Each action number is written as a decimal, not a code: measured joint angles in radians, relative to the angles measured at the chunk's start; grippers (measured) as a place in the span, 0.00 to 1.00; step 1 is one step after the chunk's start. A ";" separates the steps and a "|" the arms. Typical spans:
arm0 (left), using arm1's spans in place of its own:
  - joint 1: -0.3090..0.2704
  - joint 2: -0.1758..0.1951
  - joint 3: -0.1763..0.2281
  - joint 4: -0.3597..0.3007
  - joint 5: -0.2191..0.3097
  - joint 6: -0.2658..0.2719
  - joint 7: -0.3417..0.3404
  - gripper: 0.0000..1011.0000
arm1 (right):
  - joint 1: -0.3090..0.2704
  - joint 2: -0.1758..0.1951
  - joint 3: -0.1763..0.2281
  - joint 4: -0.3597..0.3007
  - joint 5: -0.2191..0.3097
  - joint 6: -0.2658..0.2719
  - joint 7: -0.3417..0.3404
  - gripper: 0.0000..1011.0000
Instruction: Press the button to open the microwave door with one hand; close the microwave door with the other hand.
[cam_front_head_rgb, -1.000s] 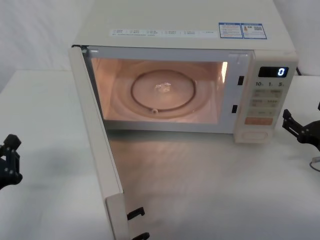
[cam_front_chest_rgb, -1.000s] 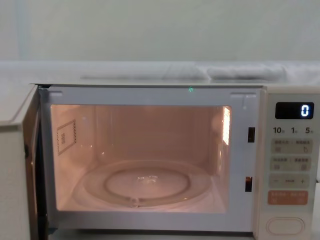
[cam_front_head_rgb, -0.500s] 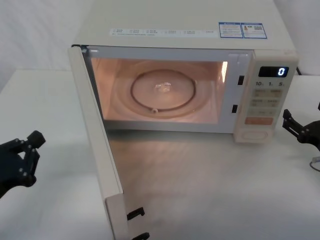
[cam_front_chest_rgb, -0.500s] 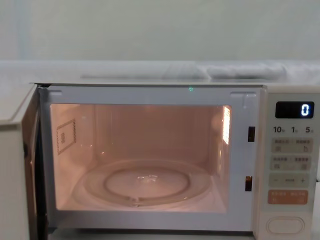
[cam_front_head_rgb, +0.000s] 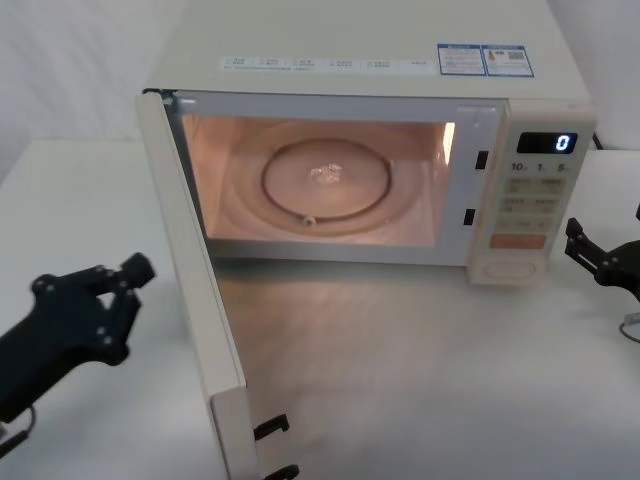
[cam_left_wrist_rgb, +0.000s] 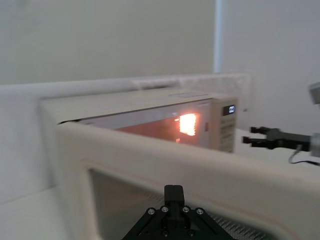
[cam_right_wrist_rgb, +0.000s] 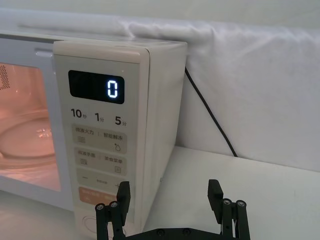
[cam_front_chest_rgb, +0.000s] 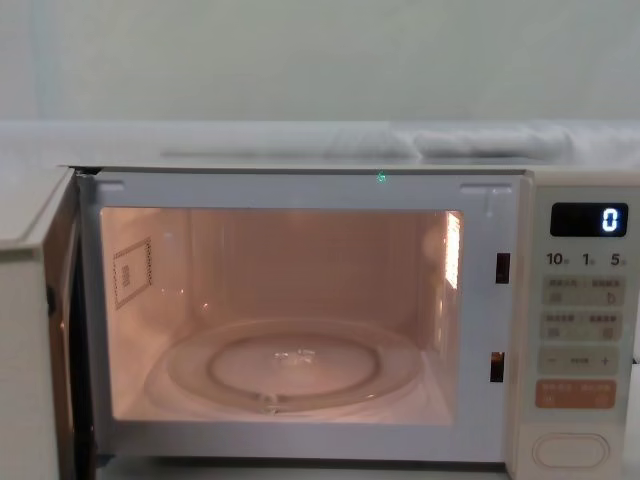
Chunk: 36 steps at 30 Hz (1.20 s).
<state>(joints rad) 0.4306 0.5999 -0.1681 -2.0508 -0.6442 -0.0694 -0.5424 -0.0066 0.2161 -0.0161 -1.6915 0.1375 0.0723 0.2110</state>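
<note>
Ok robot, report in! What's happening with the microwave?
Left gripper beside open microwave door, not touching. Right gripper open, parked near button. Nothing in the way.

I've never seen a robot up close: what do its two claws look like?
Both are matte black and angular. The left end effector is a blocky black piece studded with small screws. The right end effector has two squared black fingers with silver screws, and a thin grey cable nearby.

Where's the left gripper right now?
In the head view, the left gripper is low on the left, just outside the swung-open microwave door, not touching it.
</note>
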 joint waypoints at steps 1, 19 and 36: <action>-0.018 0.008 0.020 0.002 -0.003 0.004 -0.007 0.00 | 0.000 0.000 0.000 0.000 0.000 0.000 0.000 0.99; -0.247 0.049 0.251 0.066 -0.005 0.061 -0.041 0.00 | 0.000 0.000 0.000 0.000 0.000 0.000 0.000 0.99; -0.442 -0.100 0.429 0.182 0.134 0.065 0.163 0.00 | 0.000 0.000 0.000 0.000 0.000 0.000 0.000 0.99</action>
<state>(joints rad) -0.0115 0.4998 0.2608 -1.8689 -0.5103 -0.0047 -0.3793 -0.0066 0.2161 -0.0161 -1.6915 0.1376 0.0723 0.2110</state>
